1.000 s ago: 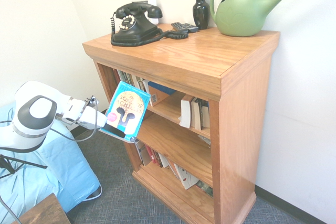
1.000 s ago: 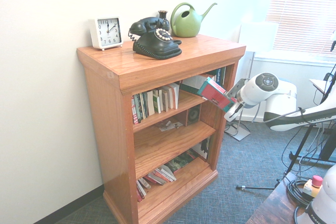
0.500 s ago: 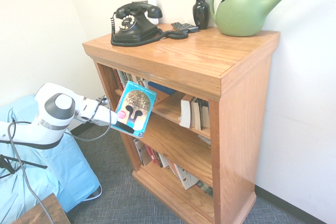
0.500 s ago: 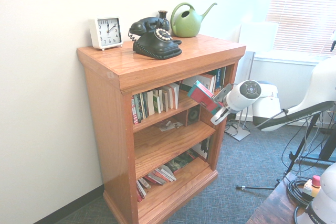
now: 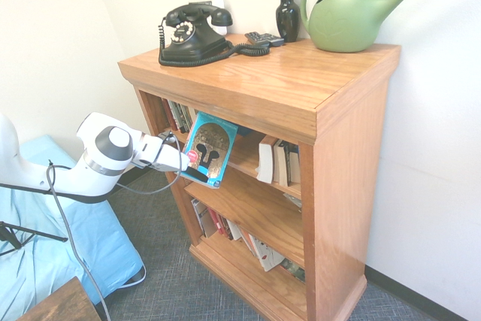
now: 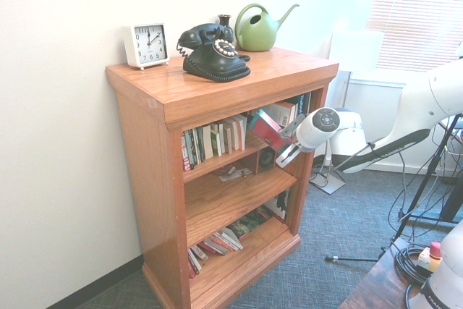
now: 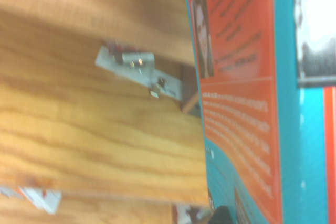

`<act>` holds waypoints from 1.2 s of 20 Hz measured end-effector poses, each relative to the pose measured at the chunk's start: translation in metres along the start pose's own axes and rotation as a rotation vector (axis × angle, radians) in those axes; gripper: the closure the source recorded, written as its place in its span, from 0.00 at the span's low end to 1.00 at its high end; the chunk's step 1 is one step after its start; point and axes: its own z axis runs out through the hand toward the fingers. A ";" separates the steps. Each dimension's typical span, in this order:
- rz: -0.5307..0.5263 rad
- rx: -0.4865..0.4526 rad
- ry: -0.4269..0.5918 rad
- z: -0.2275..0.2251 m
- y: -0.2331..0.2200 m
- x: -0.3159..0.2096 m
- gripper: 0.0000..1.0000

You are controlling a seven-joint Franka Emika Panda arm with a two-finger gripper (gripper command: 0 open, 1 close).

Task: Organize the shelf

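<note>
In the first outside view the gripper (image 5: 197, 173) pinches a blue book (image 5: 208, 149) by its bottom edge. The book stands up from the fingers, at the open front of the shelf (image 5: 301, 95), by the top tier. Above the hand, on the shelf top, sit a black phone (image 5: 192, 32), a dark vase (image 5: 287, 13) and a green watering can (image 5: 347, 14).

In the second outside view the gripper (image 6: 278, 137) holds the book (image 6: 265, 128), now showing red, just in front of the shelf (image 6: 217, 88). A white clock (image 6: 145, 44) stands up on top, well away from the hand.

In the wrist view the book's red and blue back cover (image 7: 241, 103) is close up, with the shelf boards (image 7: 94, 129) behind it
</note>
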 end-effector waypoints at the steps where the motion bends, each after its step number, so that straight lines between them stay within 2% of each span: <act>1: 0.006 0.011 -0.003 0.003 -0.003 0.003 1.00; 9: 0.042 0.099 -0.067 0.026 -0.032 0.012 1.00; 24: 0.086 0.176 -0.119 0.038 -0.059 0.038 1.00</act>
